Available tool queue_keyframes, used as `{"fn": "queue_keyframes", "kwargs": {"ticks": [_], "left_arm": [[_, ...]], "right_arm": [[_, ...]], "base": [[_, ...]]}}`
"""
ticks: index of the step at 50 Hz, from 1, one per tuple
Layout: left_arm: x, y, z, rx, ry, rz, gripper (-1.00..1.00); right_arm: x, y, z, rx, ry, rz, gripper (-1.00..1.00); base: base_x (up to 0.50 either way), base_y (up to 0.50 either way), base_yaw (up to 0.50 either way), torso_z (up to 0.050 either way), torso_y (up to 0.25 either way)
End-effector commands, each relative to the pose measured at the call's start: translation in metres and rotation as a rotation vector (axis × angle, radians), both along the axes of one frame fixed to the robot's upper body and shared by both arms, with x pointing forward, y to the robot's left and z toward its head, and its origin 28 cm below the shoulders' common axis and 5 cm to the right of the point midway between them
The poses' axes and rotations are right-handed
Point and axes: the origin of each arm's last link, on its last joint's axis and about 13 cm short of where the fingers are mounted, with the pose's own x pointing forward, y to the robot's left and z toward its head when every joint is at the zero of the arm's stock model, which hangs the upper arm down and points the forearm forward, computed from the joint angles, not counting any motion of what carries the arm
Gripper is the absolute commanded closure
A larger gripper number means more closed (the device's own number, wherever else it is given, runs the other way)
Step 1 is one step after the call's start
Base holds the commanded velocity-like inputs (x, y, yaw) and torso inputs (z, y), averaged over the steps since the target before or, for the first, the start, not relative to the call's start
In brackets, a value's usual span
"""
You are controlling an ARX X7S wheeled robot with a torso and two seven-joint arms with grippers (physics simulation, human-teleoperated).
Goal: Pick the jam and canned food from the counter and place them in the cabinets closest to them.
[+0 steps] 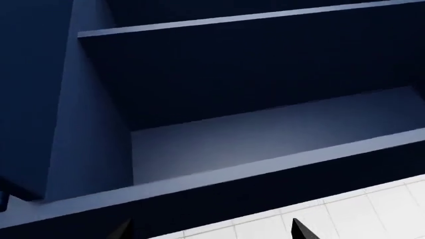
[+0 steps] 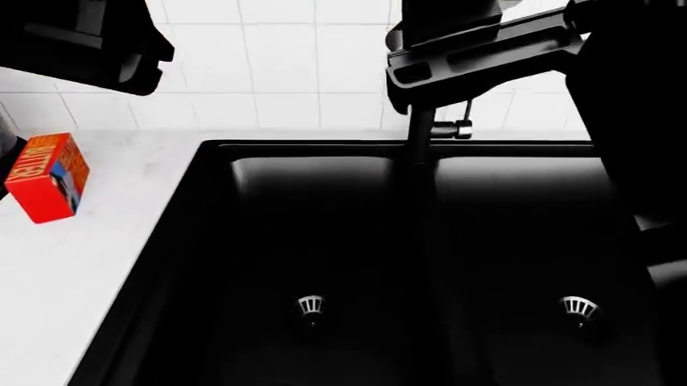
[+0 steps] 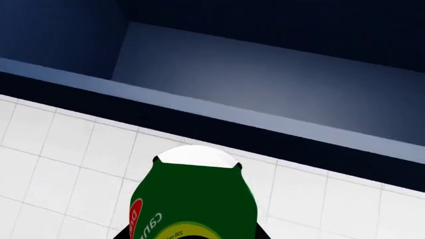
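The canned food [image 3: 192, 194], a green can with a white end, sits between the fingers of my right gripper [image 3: 192, 235], which is shut on it. It is held up in front of white wall tiles, just below an open dark blue cabinet shelf [image 3: 265, 79]. My left gripper [image 1: 212, 234] is open and holds nothing; only its two dark fingertips [image 1: 302, 231] show, below the empty shelves of another open cabinet [image 1: 265, 134]. The jam is out of view. In the head view both arms are raised, the left arm [image 2: 76, 40] and the right arm [image 2: 483, 48], above the white counter [image 2: 86, 265].
A black double sink [image 2: 322, 241] with a black faucet [image 2: 421, 137] fills the head view. A red-and-blue box [image 2: 48, 177] lies on the counter at the left. White tiles [image 2: 279, 56] cover the wall behind.
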Motion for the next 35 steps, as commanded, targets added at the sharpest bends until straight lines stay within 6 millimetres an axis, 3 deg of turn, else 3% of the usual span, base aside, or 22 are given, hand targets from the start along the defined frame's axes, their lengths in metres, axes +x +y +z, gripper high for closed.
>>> {"fn": "queue_keyframes", "kwargs": {"ticks": [1,25,35], "left_arm": [[0.002,-0.001,0.011,0.046,-0.013,0.022,-1.00],[0.004,-0.001,0.011,0.046,-0.014,0.025,-1.00],[0.004,-0.001,0.010,0.041,-0.014,0.023,-1.00]], "right_arm": [[0.000,-0.001,0.010,-0.031,-0.007,-0.031,1.00],[-0.003,-0.001,0.013,-0.035,-0.033,-0.034,1.00],[-0.017,0.002,-0.001,0.023,-0.107,-0.023,1.00]], "base": [[0.50,-0.01,0.00,0.000,0.010],[0.50,-0.02,0.00,0.000,0.001],[0.00,0.00,0.00,0.000,0.000]]}}
